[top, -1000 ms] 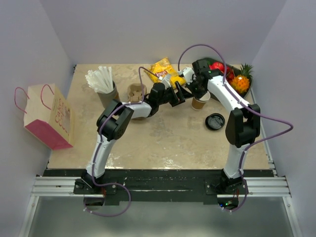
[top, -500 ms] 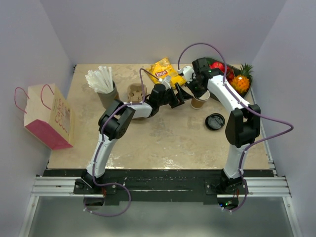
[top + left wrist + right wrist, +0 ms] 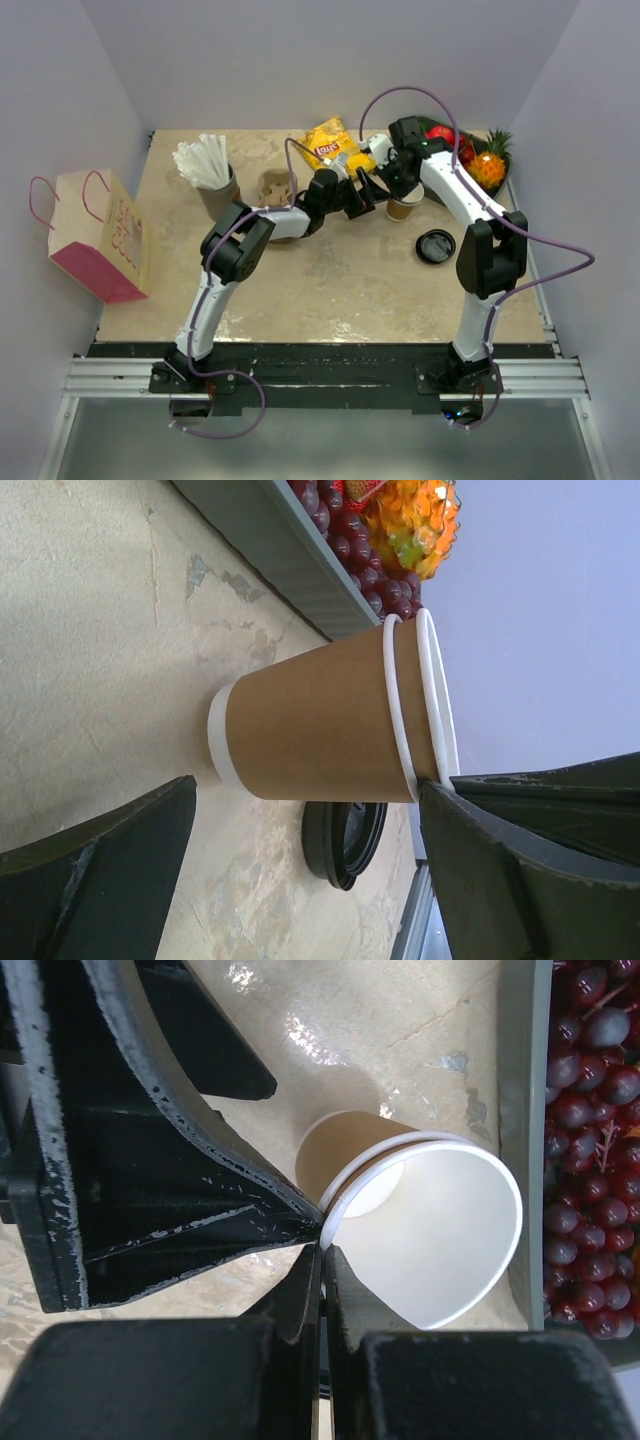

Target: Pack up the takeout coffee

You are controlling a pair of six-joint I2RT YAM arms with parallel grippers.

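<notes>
The takeout coffee cups are in view; no lidded cup shows. Two nested tan paper cups (image 3: 405,207) stand without a lid at the back right of the table, by the fruit tray. Their two white rims (image 3: 412,710) sit one inside the other. My right gripper (image 3: 323,1250) is shut on the rim of the inner cup (image 3: 440,1240), pinching its near edge from above. My left gripper (image 3: 308,785) is open beside the cups, one finger (image 3: 180,1160) touching the rims. A loose black lid (image 3: 435,245) lies flat on the table just in front of the cups, also seen as the lid (image 3: 345,840) behind them.
A grey tray (image 3: 508,172) with grapes and a pineapple stands right behind the cups. A chips bag (image 3: 335,145), a cardboard cup carrier (image 3: 275,186) and a holder of white straws (image 3: 208,170) line the back. A pink and tan paper bag (image 3: 95,245) stands at the left edge.
My left gripper has edged slightly closer to the cups. The right gripper and the cups have stayed where they were.
</notes>
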